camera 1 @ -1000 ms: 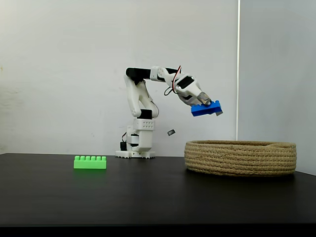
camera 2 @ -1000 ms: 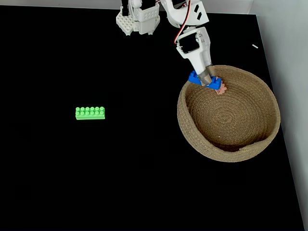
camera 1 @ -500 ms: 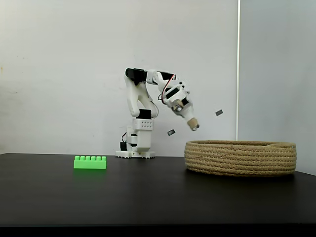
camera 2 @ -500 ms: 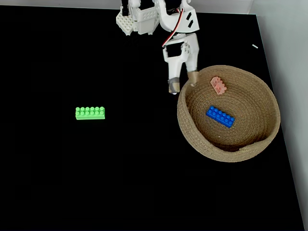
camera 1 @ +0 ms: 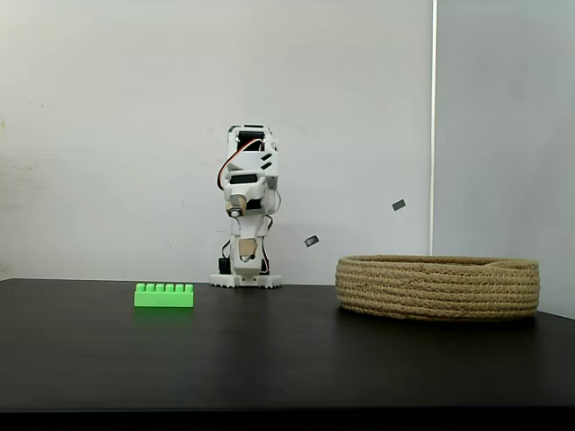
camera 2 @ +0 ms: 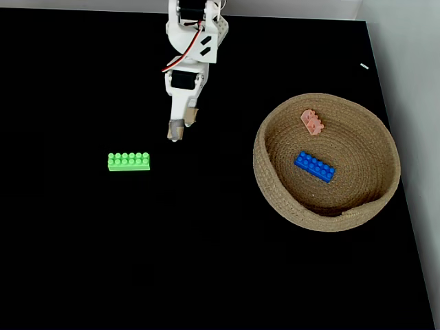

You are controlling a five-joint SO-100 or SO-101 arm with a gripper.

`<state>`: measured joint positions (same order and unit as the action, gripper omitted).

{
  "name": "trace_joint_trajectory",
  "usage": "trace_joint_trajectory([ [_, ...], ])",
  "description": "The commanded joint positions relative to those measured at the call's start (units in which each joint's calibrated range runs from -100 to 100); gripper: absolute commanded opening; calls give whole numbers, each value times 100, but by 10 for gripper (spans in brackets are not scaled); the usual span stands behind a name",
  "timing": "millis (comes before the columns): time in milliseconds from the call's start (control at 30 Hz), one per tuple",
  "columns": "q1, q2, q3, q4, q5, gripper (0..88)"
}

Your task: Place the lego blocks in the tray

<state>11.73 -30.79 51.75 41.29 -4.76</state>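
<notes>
- I count three lego bricks in all: one green, one blue, one salmon-pink.
- The green brick (camera 2: 128, 161) lies alone on the black table (camera 2: 206, 261), studs up, well apart from the tray; in the side-on fixed view it sits at the left (camera 1: 163, 295).
- The blue brick (camera 2: 315, 167) lies inside the one tray (camera 2: 275, 199), near its middle.
- The pink brick (camera 2: 313, 122) lies in the same tray, close to the far rim, apart from the blue one.
- From the side the rope tray (camera 1: 437, 287) hides both bricks behind its wall.
- My gripper (camera 2: 180, 127) hangs above the table between the green brick and the tray, nearer the green brick, pointing down (camera 1: 243, 255).
- My jaws hold nothing and stand wide open.
- I can read no brand, label or writing on anything.
</notes>
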Motion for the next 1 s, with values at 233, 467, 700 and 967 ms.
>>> trace_joint_trajectory([
  [233, 1424, 1970, -1850, 15, 654, 420],
  [467, 1779, 3019, -2443, 15, 889, 421],
  [700, 1449, 3784, -3082, 515, 698, 409],
  [967, 1053, 3879, -3118, 615, 464, 301],
])
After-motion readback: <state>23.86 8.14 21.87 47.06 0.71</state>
